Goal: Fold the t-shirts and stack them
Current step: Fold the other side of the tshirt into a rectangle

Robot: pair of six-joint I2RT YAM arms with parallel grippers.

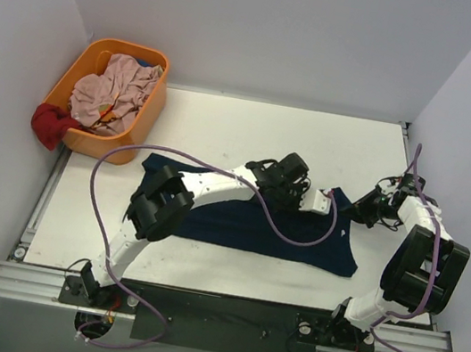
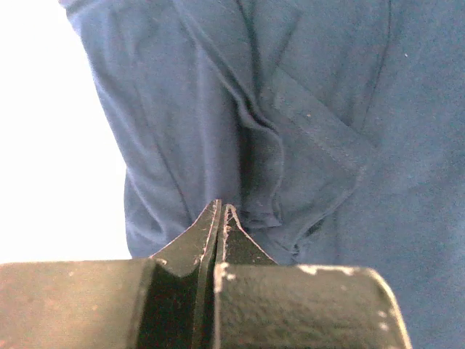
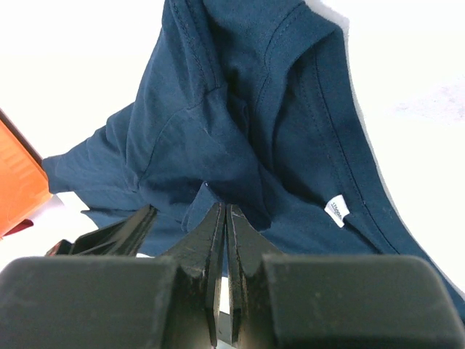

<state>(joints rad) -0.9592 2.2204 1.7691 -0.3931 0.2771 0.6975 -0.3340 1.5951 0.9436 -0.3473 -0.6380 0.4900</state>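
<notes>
Left claw [image 2: 221,212] and right claw [image 3: 227,212] are each pinched together on a bunched fold of the navy t-shirt [image 1: 237,223], spread mid-desk [image 1: 225,129] (collar end toward the right claw). Bare white surface lies beyond its far edge. An orange basket [image 1: 123,146] sits at the far-left corner.

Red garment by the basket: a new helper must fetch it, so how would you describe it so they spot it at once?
At the table's far left corner stands an orange basket. The red garment is bunched outside its near-left end. It alone is red: the pile inside is mostly pale pink, and the navy t-shirt lies mid-table.
</notes>
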